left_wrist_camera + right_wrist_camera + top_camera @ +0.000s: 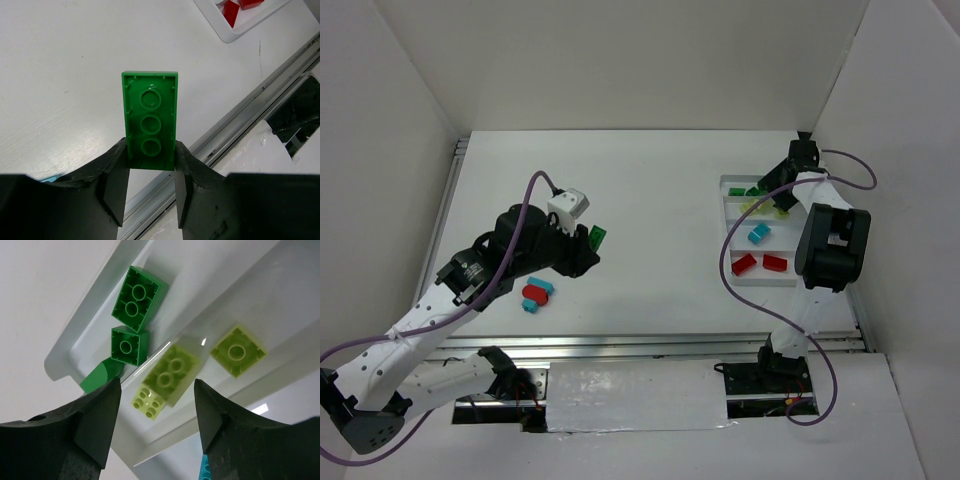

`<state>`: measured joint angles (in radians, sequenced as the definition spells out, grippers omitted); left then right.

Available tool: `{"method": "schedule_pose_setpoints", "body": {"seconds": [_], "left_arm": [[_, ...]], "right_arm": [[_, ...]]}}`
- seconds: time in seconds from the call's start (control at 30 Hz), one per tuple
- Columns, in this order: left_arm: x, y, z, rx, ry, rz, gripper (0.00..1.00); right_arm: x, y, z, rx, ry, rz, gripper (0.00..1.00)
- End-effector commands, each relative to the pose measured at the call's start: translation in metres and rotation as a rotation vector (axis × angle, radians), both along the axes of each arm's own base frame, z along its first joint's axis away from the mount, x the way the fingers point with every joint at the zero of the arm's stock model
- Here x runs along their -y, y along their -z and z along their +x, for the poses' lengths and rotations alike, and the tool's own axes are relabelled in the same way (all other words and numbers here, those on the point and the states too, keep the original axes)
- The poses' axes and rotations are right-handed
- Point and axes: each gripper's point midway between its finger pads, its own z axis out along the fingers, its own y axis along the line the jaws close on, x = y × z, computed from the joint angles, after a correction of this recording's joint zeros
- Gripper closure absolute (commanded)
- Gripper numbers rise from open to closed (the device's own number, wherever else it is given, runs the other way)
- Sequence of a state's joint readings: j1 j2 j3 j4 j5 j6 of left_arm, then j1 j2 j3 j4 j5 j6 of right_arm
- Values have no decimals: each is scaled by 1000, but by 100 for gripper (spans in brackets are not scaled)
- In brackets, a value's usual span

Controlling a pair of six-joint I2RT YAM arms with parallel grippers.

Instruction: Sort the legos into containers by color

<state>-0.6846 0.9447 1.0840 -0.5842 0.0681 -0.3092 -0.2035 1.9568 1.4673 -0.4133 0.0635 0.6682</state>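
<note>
Tray (pixel 724 215) on table (pixel 650 180) right side, bricks (pixel 758 233) in all 4 compartments; loose brick cluster (pixel 536 295) left-front; held brick (pixel 150 110) in left gripper (pixel 150 165), centre-left.

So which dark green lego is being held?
The long lego in the left gripper, underside showing; the other dark green legos lie in the tray.

open table (pixel 650 200) between loose bricks (pixel 537 295) and tray (pixel 723 215); right arm (pixel 830 245) overhangs the tray.
</note>
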Motion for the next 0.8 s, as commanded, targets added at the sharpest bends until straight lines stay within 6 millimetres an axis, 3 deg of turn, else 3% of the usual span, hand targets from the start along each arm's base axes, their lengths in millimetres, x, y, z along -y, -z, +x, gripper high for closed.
{"method": "schedule_pose_setpoints", "body": {"seconds": [0.0, 0.1, 0.2, 0.23, 0.27, 0.3, 0.33, 0.37, 0.4, 0.47, 0.5, 0.53, 0.57, 0.6, 0.63, 0.77], "left_arm": [[2, -8, 0, 37, 28, -17, 100], [3, -7, 0, 32, 25, -18, 100], [8, -11, -1, 26, 45, -41, 100], [11, -16, -1, 34, 57, -62, 100], [19, -19, -7, 18, 105, -93, 100], [24, -24, -10, 10, 133, -125, 100], [29, -29, -13, 9, 168, -156, 100], [42, -41, -24, 4, 260, -221, 100], [48, -48, -29, 5, 308, -255, 100], [60, -64, -35, 19, 389, -323, 100], [66, -73, -47, -4, 459, -371, 100], [69, -78, -50, -2, 491, -395, 100], [74, -84, -51, -7, 511, -420, 100], [76, -86, -52, -16, 525, -430, 100], [78, -92, -56, -12, 554, -444, 100], [85, -96, -60, -46, 614, -474, 100]], "right_arm": [[0, -18, 3, 51, -6, 0, 32], [-2, -24, 0, 50, -16, 3, 31], [-21, -55, -2, 133, -87, 39, 30], [-32, -74, -6, 190, -140, 41, 10], [-48, -85, -9, 219, -202, 72, 1], [-71, -88, -19, 225, -281, 82, 0], [-92, -125, -22, 341, -378, 78, 0], [-122, -138, -33, 387, -499, 130, 0], [-157, -160, -50, 476, -634, 133, 0], [-202, -184, -79, 592, -844, 222, 0], [-254, -211, -121, 723, -1071, 343, 0], [-272, -223, -144, 780, -1163, 397, 0], [-286, -233, -164, 832, -1223, 441, 0], [-298, -228, -185, 828, -1237, 525, 0], [-313, -258, -212, 963, -1314, 505, 0], [-333, -287, -266, 1153, -1354, 595, 0]]}}
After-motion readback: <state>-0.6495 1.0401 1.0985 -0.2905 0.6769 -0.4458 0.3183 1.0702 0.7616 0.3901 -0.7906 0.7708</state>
